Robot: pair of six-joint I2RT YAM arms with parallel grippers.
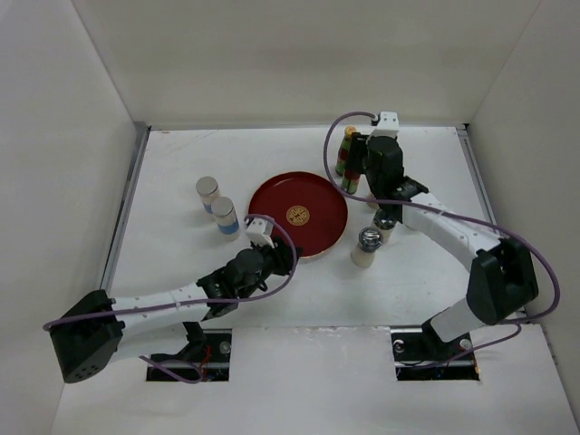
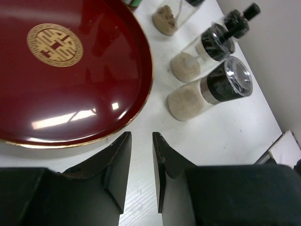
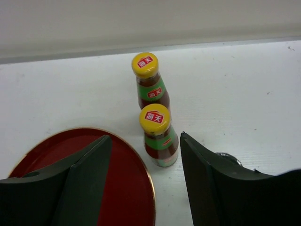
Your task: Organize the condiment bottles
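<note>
Two red sauce bottles with green necks and yellow caps [image 3: 149, 80] [image 3: 158, 136] stand in a row behind the round red tray [image 3: 117, 188]; in the top view they are at the back right [image 1: 346, 145]. My right gripper [image 3: 145, 136] is open, its jaws still above and short of the nearer bottle; it also shows in the top view [image 1: 358, 172]. Two white grey-topped shakers [image 1: 207, 190] [image 1: 225, 216] stand left of the tray. Pale black-capped bottles [image 2: 207, 89] [image 2: 202, 52] stand right of the tray. My left gripper [image 2: 141, 136] is empty, with a narrow gap, at the tray's near rim.
The tray [image 1: 299, 216] lies mid-table with nothing on it. White walls close in the table at the back and both sides. My right arm [image 1: 444, 227] passes above the black-capped bottles [image 1: 366, 246]. A third pale bottle [image 2: 174, 14] stands farther back.
</note>
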